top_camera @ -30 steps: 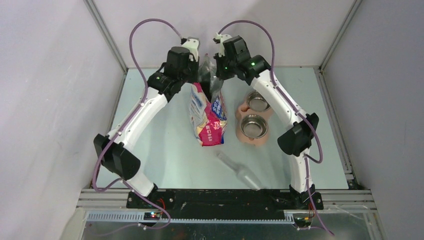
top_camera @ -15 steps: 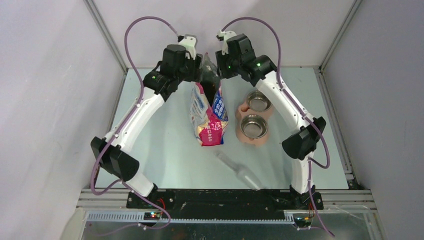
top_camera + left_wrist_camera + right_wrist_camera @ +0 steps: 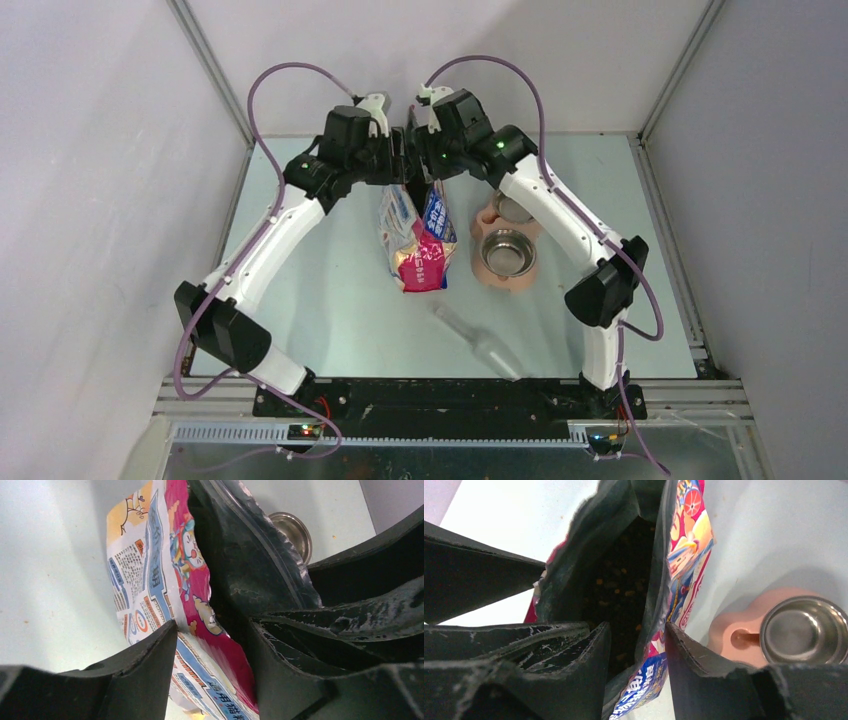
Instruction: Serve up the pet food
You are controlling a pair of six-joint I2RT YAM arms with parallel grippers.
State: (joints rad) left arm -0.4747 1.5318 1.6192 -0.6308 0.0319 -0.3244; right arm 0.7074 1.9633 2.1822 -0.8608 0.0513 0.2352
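Observation:
The pet food (image 3: pixel 620 587) shows as dark kibble with some orange bits inside the open pink and blue bag (image 3: pixel 416 240), which stands mid-table. My left gripper (image 3: pixel 212 625) is open, its fingers either side of the bag's left wall (image 3: pixel 150 580) without pinching it. My right gripper (image 3: pixel 636 627) is open too, one finger inside the mouth and one outside the right wall (image 3: pixel 684 555). In the top view, the left gripper (image 3: pixel 398 165) and the right gripper (image 3: pixel 426 166) meet over the bag's top.
A pink stand (image 3: pixel 487 268) right of the bag holds two steel bowls: the near one (image 3: pixel 507 250) shows whole, the far one (image 3: pixel 512 208) lies partly under my right arm. A clear plastic scoop (image 3: pixel 480 345) lies near the front edge.
Both grippers went from shut to open, letting go of the bag's top edges. They moved toward the front of the table over the mouth. The bag stays upright.

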